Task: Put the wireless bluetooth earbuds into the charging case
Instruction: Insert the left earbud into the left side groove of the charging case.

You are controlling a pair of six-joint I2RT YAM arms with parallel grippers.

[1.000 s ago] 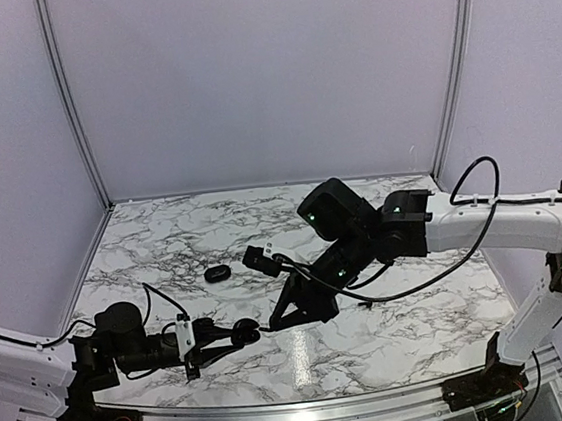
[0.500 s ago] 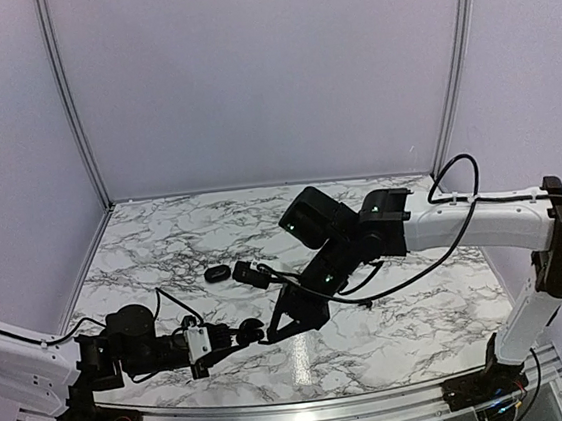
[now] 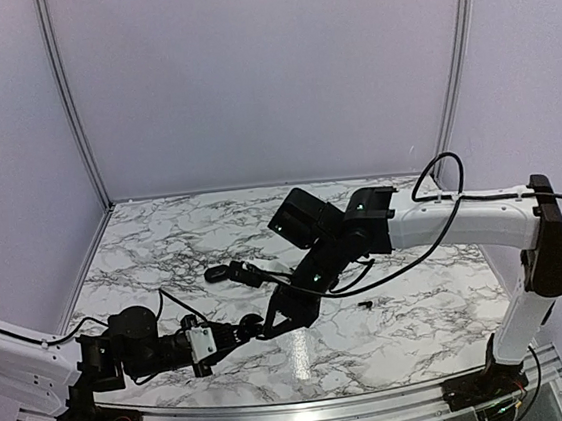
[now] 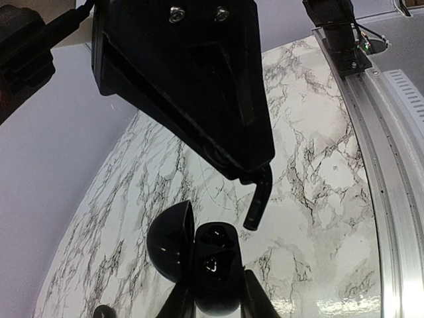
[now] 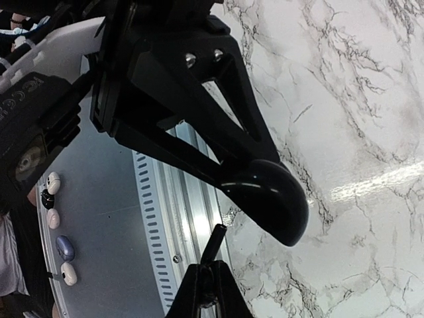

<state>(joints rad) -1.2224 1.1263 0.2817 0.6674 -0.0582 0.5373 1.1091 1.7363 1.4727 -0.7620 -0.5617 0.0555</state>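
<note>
Marble table (image 3: 414, 327) is lying under both arms, whose grippers are hanging close together near its front edge. There the left gripper (image 4: 215, 295) is clamping the open black case (image 4: 213, 262) by its base, lid (image 4: 169, 242) tilting up. The right gripper (image 5: 205, 278) is pinching one earbud (image 5: 215, 240), jaws closed on it, holding it just beside the case and not yet inside.

A robotics lab test cell: pale panel walls (image 3: 266, 71) joined by aluminium posts (image 3: 74, 102) box in a marble-patterned surface (image 3: 424, 326), and an aluminium rail (image 3: 282, 411) along its near edge carries the bases of the cabled left arm (image 3: 16, 364) and right arm (image 3: 463, 216).
</note>
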